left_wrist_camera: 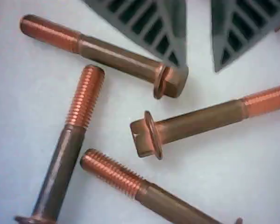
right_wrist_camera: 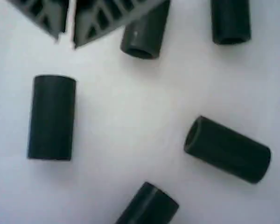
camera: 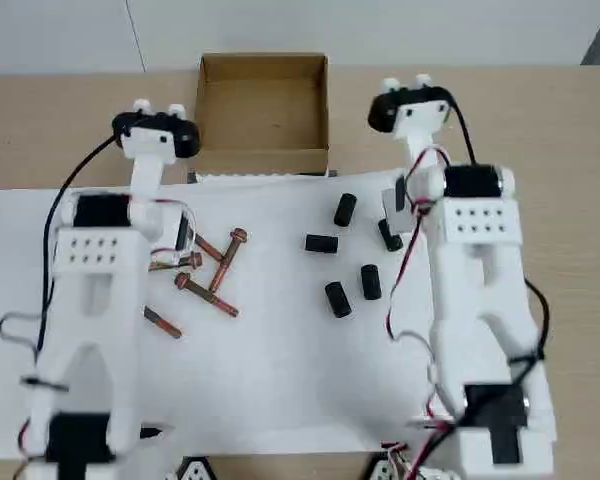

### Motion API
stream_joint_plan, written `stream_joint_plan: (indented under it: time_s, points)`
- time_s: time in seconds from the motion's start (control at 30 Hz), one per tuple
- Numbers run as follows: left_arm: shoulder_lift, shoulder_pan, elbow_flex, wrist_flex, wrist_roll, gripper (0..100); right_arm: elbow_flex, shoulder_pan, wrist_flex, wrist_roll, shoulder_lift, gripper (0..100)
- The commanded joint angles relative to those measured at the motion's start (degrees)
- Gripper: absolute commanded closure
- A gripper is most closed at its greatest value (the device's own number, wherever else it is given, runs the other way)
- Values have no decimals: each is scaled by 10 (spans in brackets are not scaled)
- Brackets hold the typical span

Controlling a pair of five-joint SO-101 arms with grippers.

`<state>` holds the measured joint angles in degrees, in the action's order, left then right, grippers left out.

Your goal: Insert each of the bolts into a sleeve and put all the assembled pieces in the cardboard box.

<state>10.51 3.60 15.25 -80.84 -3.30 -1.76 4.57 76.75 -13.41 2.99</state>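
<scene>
Found left end effector point(left_wrist_camera: 198, 67) spread, empty, with bolts point(camera: 230, 258) scattered on white sheet point(camera: 280, 380) toward four o'clock, one head point(left_wrist_camera: 170, 81) just beside it; right end effector point(right_wrist_camera: 66, 41) nearly pressed together above sleeves point(camera: 337, 298).

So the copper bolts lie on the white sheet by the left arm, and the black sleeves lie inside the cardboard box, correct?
No. The black sleeves lie on the white sheet by the right arm, not in the cardboard box; the high view shows it. The copper bolts are as you say.
</scene>
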Motion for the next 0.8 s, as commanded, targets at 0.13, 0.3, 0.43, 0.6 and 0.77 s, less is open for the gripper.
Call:
stream_joint_plan:
  time_s: [0.13, 0.3, 0.43, 0.6, 0.77]
  points:
    - [-108, 4, -92, -28, 33, 959, 164, 9, 100, -32, -145, 943]
    - [-142, 4, -95, -16, 36, 919, 250, 20, 153, -41, -239, 831]
    - [-150, 4, -94, -12, 36, 900, 293, 29, 159, -48, -293, 832]
    - [-151, 4, -92, 0, 36, 900, 325, 29, 150, -49, -341, 832]
    - [-151, 4, -92, 0, 36, 900, 329, 33, 150, -49, -371, 833]
